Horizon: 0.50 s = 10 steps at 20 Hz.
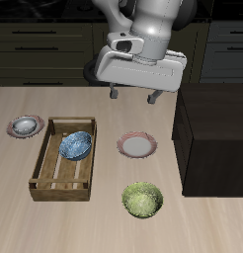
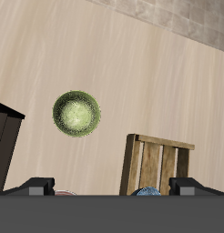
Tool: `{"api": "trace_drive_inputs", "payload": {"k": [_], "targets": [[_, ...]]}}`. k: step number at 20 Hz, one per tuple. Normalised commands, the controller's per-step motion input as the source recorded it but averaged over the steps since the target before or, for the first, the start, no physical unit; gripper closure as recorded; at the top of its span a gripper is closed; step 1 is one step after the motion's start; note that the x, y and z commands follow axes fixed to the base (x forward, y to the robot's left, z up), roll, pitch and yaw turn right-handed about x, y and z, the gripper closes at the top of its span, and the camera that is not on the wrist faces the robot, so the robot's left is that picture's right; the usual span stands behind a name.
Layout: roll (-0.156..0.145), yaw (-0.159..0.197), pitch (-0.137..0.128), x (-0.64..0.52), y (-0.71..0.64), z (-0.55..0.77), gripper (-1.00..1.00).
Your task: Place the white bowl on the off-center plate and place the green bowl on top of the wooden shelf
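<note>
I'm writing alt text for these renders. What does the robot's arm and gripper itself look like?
The arm is glossy white-grey with rounded, tube-like segments. It ends in a wide, boxy light-grey gripper body with a dark slot on its side and two short dark fingers below. In the wrist view the finger tips are dark grey blocks. No cables or markings show.
</note>
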Motion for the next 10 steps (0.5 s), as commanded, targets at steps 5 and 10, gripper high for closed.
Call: {"api": "trace_drive_inputs", "payload": {"k": [5,10], "targets": [[0.011,-0.01,-0.001,0.13,0.08,0.04,-1.0],[0.014,-0.014,-0.002,0.12,0.12,0.0,-1.0]]}}
